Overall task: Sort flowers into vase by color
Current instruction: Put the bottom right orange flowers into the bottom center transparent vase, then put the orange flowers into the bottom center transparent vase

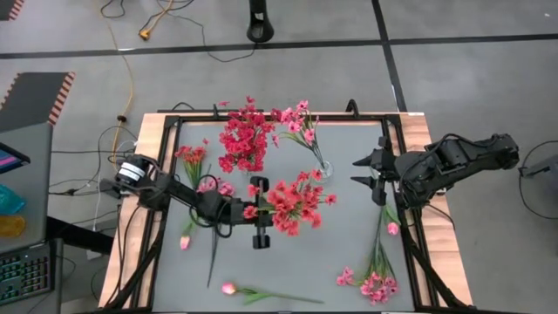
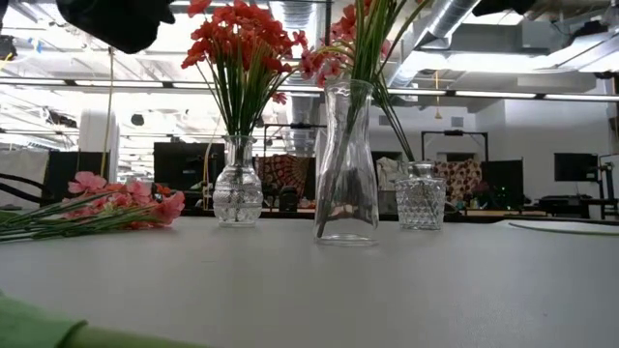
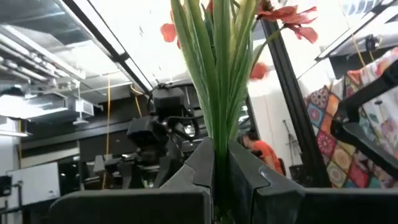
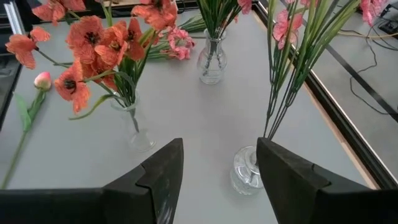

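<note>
The left gripper (image 1: 259, 214) clamps a red flower spray (image 1: 296, 202) by its stems mid-table; the right gripper (image 1: 373, 177) hovers spread, holding nothing.

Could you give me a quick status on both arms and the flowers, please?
Left claw shut on red spray above the tall vase. Right claw open, empty, at right side. Pink flowers loose on table.

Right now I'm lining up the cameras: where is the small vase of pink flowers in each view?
High view: small vase right of centre, towards the right arm.
Low view: the vase is rightmost of three.
Left wrist view: not in it; only stems clamped in the left gripper.
Right wrist view: the vase is close ahead.
Shared landmark: the round vase of red flowers.
</note>
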